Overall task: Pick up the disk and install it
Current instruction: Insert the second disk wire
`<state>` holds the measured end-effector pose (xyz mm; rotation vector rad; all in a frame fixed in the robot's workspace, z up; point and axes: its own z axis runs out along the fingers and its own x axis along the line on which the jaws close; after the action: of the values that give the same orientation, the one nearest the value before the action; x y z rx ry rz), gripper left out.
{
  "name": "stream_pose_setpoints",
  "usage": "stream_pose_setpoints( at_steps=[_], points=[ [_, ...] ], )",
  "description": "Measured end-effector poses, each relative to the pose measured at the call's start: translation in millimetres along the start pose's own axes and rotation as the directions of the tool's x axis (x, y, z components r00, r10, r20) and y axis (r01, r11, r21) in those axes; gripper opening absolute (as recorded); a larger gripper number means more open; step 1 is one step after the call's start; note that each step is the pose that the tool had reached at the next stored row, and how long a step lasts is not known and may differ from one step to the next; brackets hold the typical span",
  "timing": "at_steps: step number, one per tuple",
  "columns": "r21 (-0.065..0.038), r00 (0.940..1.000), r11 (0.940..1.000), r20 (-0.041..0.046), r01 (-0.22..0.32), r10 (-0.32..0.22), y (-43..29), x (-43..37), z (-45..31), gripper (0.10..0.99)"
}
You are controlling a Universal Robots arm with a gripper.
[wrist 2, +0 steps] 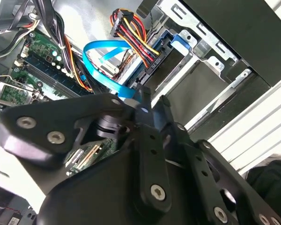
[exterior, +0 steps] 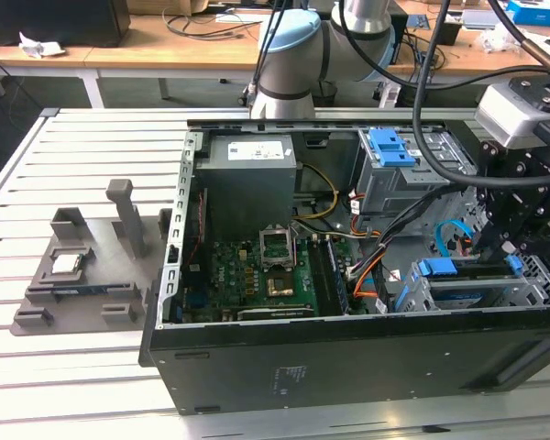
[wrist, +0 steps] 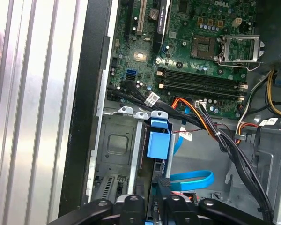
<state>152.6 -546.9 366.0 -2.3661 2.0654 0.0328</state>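
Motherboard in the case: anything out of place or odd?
The processor socket stands open, its frame lifted, no chip seated. A blue flat cable loops loose beside the drive cage; its ends cannot be traced. Nothing looks damaged.

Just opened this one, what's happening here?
A single robot arm is working inside an open computer case that lies on a slatted table. Its gripper is down at the drive cage in the case's corner at the exterior view's right. What looks like the disk, with blue rails, sits in that cage under the gripper. Whether it is fully seated or still gripped cannot be told.
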Motion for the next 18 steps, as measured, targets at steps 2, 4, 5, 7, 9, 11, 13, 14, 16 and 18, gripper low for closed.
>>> stream_pose_setpoints(
  at_steps=[2, 4, 5, 7, 9, 11, 13, 14, 16, 18],
  points=[
    [0.0, 1.0, 1.0, 0.0, 0.0, 0.0, 0.0, 0.0, 0.0, 0.157],
    [0.0, 1.0, 1.0, 0.0, 0.0, 0.0, 0.0, 0.0, 0.1, 0.106],
    [0.0, 1.0, 1.0, 0.0, 0.0, 0.0, 0.0, 0.0, 0.1, 0.106],
    [0.0, 1.0, 1.0, 0.0, 0.0, 0.0, 0.0, 0.0, 0.1, 0.106],
    [0.0, 1.0, 1.0, 0.0, 0.0, 0.0, 0.0, 0.0, 0.1, 0.106],
    [0.0, 1.0, 1.0, 0.0002, 0.0, 0.0, 0.0, 0.3, 0.3, 0.106],
    [0.0, 1.0, 1.0, 0.0001, 0.0, 0.0, 0.6, 4.9, 1.3, 0.106],
    [0.0, 1.0, 1.0, 0.0001, 0.0, 0.0, 0.9, 7.0, 2.4, 0.106],
    [0.0, 1.0, 1.0, 0.0003, 0.0, 0.0, 1.2, 9.0, 5.3, 0.106],
    [-0.001, 1.0, 1.0, 0.0003, 0.0, 0.0, 1.2, 9.3, 8.2, 0.106]
  ],
)
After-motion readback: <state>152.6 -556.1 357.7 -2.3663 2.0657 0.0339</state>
